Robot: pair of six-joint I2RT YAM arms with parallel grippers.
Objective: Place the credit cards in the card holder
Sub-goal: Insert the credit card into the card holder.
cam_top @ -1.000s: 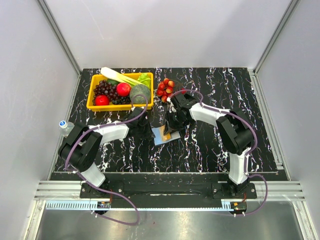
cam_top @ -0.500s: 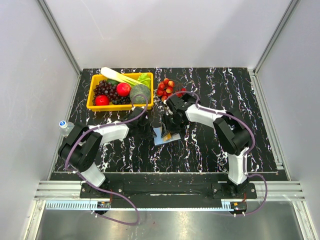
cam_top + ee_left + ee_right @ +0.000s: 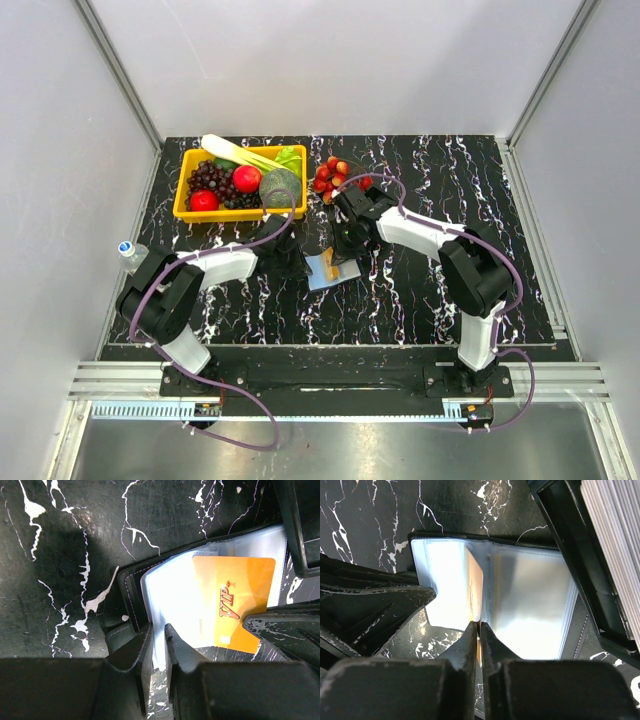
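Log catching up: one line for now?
left claw: pinching card holder; right claw: gripping credit card; status: card at open holder

Orange-gold credit card (image 3: 235, 600), black-and-light-blue card holder (image 3: 170, 595), white-veined black table (image 3: 420, 300), yellow basket (image 3: 200, 215).

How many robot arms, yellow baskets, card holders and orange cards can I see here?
Robot arms: 2
Yellow basket: 1
Card holder: 1
Orange VIP card: 1
Total: 5
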